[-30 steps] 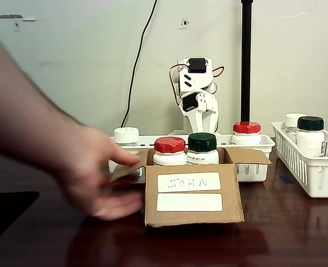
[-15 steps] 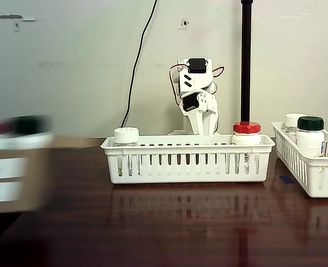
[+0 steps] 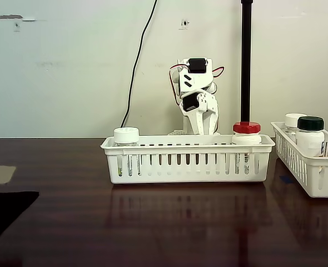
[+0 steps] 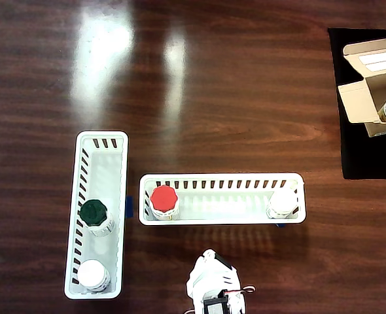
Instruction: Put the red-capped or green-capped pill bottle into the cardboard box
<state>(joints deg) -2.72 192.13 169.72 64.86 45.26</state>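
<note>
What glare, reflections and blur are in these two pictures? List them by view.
Overhead view: bright glare patches on the dark table at upper left. Fixed view: the glossy tabletop mirrors the white basket and the black pole; everything is sharp, with no motion blur.

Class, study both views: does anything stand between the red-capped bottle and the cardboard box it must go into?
The red-capped bottle sits inside a white basket, so its wall is in the way. Beyond that, bare table leads to the cardboard box.
</note>
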